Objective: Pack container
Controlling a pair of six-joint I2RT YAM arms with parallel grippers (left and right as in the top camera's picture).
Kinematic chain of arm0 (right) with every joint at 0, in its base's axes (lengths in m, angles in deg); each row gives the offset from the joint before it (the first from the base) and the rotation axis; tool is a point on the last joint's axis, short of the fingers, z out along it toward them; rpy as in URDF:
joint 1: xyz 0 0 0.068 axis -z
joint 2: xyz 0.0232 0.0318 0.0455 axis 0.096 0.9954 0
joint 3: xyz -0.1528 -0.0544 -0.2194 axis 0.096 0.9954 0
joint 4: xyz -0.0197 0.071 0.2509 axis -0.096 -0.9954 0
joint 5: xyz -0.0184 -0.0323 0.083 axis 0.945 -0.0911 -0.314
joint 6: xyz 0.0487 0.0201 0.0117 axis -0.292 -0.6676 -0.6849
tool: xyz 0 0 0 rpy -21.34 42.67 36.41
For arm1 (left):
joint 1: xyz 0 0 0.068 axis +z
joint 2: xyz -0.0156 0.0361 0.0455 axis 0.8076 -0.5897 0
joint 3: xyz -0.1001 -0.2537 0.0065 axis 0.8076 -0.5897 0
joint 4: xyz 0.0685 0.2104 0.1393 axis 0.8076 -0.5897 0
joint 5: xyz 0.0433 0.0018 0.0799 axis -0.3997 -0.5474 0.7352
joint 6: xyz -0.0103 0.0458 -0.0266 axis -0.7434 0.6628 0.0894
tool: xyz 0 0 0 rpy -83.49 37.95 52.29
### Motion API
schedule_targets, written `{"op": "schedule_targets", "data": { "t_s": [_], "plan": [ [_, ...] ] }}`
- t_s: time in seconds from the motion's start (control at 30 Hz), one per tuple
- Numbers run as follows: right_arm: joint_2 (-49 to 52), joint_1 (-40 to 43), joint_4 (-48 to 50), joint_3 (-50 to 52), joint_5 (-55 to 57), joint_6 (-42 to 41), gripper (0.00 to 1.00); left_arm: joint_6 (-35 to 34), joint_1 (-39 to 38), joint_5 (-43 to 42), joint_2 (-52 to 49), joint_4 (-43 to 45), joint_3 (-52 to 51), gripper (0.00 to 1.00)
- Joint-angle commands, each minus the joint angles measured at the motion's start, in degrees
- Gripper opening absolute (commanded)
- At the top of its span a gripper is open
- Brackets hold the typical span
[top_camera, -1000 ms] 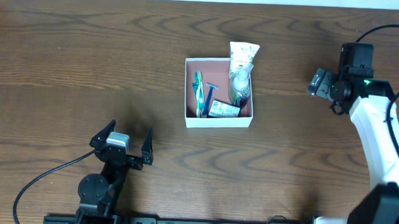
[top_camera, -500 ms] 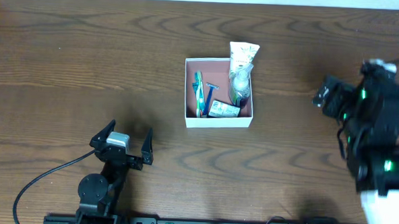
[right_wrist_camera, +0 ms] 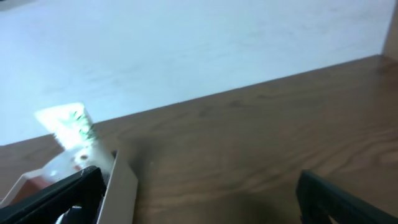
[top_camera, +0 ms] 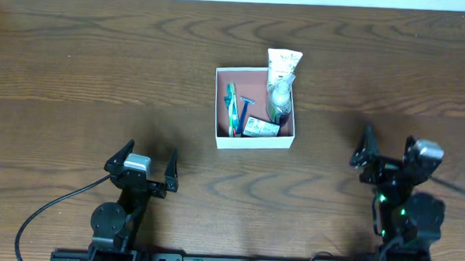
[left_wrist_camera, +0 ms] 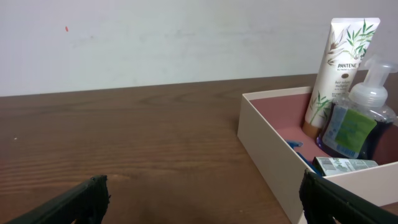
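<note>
The container (top_camera: 253,140) is a shallow white box with a reddish-brown inside at the table's middle. It holds a white tube (top_camera: 283,66), a clear pump bottle (top_camera: 279,97), blue and green toothbrushes (top_camera: 233,108), a razor and a small green-and-white carton (top_camera: 260,128). In the left wrist view its near corner (left_wrist_camera: 267,149) shows with the tube (left_wrist_camera: 339,59) and bottle (left_wrist_camera: 360,121). My left gripper (top_camera: 144,167) is open and empty at the front left. My right gripper (top_camera: 387,153) is open and empty at the front right; the container wall (right_wrist_camera: 121,186) shows blurred in its view.
The dark wooden table (top_camera: 101,70) runs to a pale wall at the back (left_wrist_camera: 155,37). A black cable (top_camera: 48,209) trails from the left arm's base at the front edge.
My right arm has swung from the far right back to the front right and up, near its base. The left arm and the container's contents have not moved.
</note>
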Motion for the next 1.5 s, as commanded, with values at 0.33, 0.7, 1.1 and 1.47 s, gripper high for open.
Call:
{"op": "schedule_targets", "data": {
  "t_s": [0.33, 0.7, 1.1, 1.47],
  "plan": [
    [-16.81, 0.92, 1.95, 15.02, -7.37, 1.31, 0.99, 0.50, -0.11, -0.42, 0.39, -1.99, -0.96, 0.98],
    [-20.20, 0.92, -1.07, 16.55, -7.39, 4.20, 0.99, 0.48, -0.11, -0.42, 0.39, -1.99, -0.96, 0.98],
    [-20.20, -1.22, -1.07, 16.55, -7.37, 13.68, 0.99, 0.48, -0.11, -0.42, 0.39, -1.99, -0.96, 0.98],
    [-20.17, -1.18, -1.05, 16.52, -7.34, 13.73, 0.99, 0.50, -0.11, -0.42, 0.39, -1.99, -0.96, 0.98]
  ]
}}
